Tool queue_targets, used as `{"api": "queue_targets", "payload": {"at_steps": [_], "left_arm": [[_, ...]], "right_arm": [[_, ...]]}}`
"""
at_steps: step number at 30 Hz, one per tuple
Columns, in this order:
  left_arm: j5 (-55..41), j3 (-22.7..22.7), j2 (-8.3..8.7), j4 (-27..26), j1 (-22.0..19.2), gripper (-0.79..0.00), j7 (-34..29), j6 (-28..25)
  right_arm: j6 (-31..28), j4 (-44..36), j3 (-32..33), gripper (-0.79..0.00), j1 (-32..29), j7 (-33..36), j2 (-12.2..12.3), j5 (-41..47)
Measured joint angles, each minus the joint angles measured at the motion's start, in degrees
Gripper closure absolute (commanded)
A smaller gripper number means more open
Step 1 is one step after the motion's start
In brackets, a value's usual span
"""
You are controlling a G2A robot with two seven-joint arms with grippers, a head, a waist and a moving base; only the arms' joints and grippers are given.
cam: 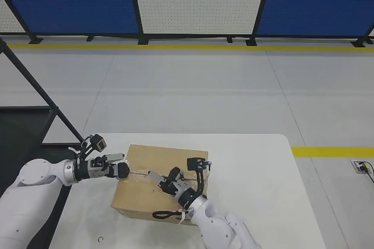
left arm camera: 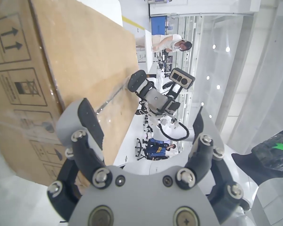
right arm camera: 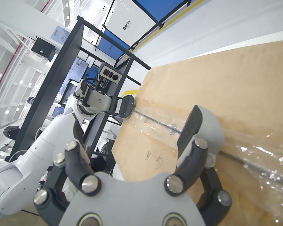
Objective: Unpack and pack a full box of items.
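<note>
**A:** What's furthest left?

**B:** The left gripper, at the left edge of the cardboard box, where the taped seam ends. Its jaws are spread wide and released.

**A:** And the box itself?

**B:** It stands closed on the white table. Clear tape runs along the centre seam of its top.

**A:** Further right?

**B:** The right gripper is over the middle of the lid. Its jaws are parted too, with one pad just beside the tape.

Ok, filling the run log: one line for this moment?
brown cardboard box: closed, seam taped | left gripper: open, at seam end | right gripper: open, over seam
</note>
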Motion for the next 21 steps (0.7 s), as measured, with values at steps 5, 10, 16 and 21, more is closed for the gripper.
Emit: {"api": "queue_targets", "payload": {"at_steps": [5, 10, 16, 21], "left_arm": [[-1.1, -0.5, -0.26, 0.0, 0.3, -0.785, 0.0, 0.0], [-0.9, -1.0, -0.27, -1.0, 1.0, -0.785, 0.2, -0.2], [-1.3, -2.0, -0.15, -1.7, 1.7, -0.785, 0.0, 0.0], [-0.9, -2.4, -0.18, -2.2, 2.0, -0.785, -0.3, 0.3]], "right_arm": [[-1.7, -1.6, 3.5, -0.785, -0.2, 5.6, 0.4, 9.1], [-1.7, -1.6, 3.5, -0.785, -0.2, 5.5, 0.4, 9.0], [-1.7, -1.5, 3.5, -0.785, -0.8, 5.6, 0.4, 10.1], [-2.0, 0.7, 2.6, -0.785, 0.3, 5.1, -0.1, 16.1]]}}
